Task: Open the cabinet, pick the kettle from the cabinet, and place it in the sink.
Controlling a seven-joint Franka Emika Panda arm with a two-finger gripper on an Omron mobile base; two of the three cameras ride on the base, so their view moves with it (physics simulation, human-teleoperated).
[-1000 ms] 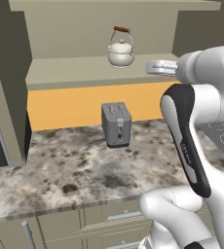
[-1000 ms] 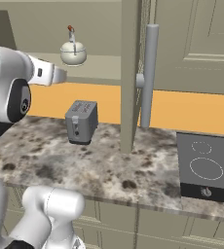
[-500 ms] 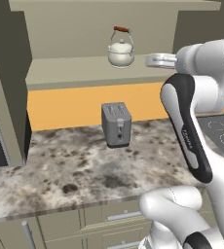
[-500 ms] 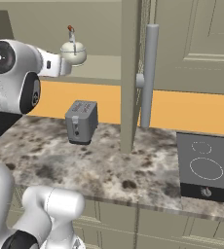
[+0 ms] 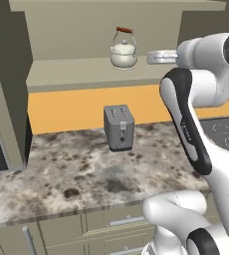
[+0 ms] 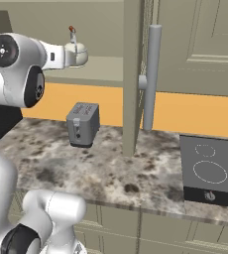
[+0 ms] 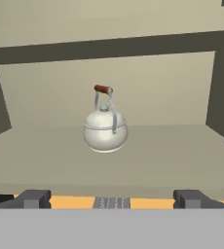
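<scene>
The cabinet (image 5: 76,74) stands open, its shelf bare except for the kettle (image 5: 123,54). The kettle is small, round and cream-white, with a thin wire handle topped by a reddish-brown piece. It stands upright at mid-shelf, also seen as the kettle (image 6: 79,54) and the kettle (image 7: 105,129). My gripper (image 5: 152,58) hovers at shelf height just right of it, pointing at it. In the hand view the gripper (image 7: 112,199) is open, its fingertips (image 7: 33,198) wide apart with nothing between them and the kettle a short way ahead. The sink is out of view.
A grey toaster (image 5: 119,127) stands on the marble counter (image 5: 76,174) below the shelf. The open right door's edge and long grey bar handle (image 6: 150,74) jut out over the counter. A black cooktop (image 6: 210,171) lies at the right. The left door (image 5: 7,99) hangs open.
The hand has risen slightly and moved along the shelf toward the kettle. The jaws have stayed open. The kettle and toaster have not moved.
</scene>
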